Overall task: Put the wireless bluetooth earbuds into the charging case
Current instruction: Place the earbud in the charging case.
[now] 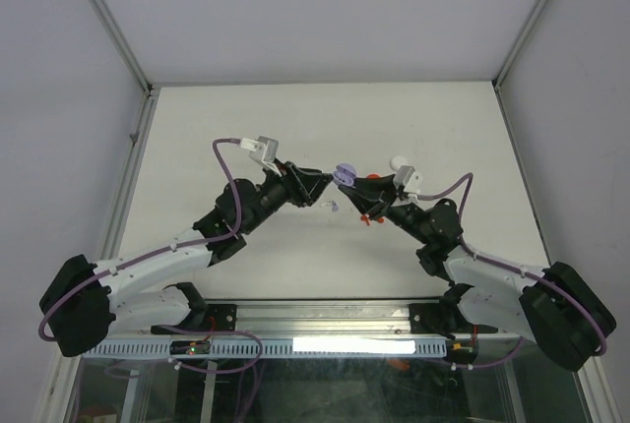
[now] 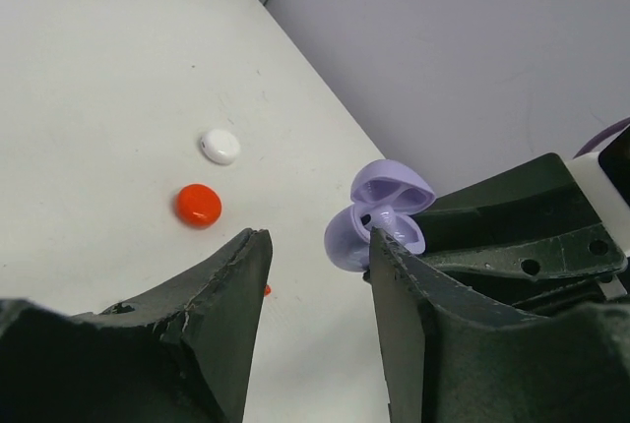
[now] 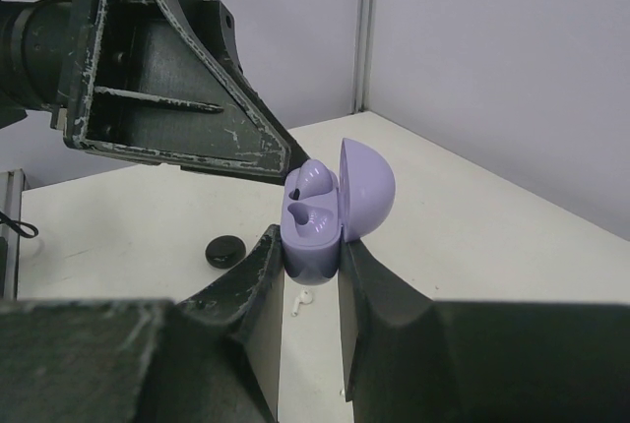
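My right gripper [image 3: 313, 246] is shut on an open lavender charging case [image 3: 313, 231], lid [image 3: 369, 192] swung back, and holds it above the table [image 1: 295, 128]. One rounded lavender form sits in one of its wells; I cannot tell whether it is a bud. The case also shows in the top view [image 1: 345, 174] and the left wrist view [image 2: 379, 216]. My left gripper [image 2: 315, 251] is open and empty, with its right fingertip [image 2: 384, 251] right at the case. A white earbud [image 3: 301, 298] lies on the table under the case, also seen in the top view [image 1: 333, 209]. A tiny red bud [image 2: 267, 290] peeks out beside my left finger.
A red round case [image 2: 198, 205] and a white round case [image 2: 220, 146] lie on the table beyond the left gripper. A black round case [image 3: 225, 249] lies left of the right gripper. Grey walls enclose the table at the back and sides.
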You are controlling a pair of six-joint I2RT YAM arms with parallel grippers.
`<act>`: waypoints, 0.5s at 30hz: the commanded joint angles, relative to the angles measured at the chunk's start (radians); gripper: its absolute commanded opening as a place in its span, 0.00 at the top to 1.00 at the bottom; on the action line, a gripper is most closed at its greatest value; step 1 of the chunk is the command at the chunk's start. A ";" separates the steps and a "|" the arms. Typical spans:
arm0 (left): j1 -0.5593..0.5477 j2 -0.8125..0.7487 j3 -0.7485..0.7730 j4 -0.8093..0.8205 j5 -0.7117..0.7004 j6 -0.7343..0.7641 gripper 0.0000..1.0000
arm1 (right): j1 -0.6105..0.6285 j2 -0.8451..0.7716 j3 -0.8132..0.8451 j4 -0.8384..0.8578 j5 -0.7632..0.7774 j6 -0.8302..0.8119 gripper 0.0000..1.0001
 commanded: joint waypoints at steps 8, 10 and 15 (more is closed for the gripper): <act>-0.009 -0.078 0.061 -0.208 -0.033 0.199 0.43 | 0.002 -0.142 -0.010 -0.138 0.139 -0.062 0.92; -0.009 -0.039 0.084 -0.256 -0.010 0.243 0.43 | 0.003 -0.177 -0.020 -0.189 0.165 -0.062 0.92; -0.007 0.104 0.179 -0.343 0.053 0.323 0.43 | 0.003 -0.251 -0.040 -0.327 0.250 -0.051 0.92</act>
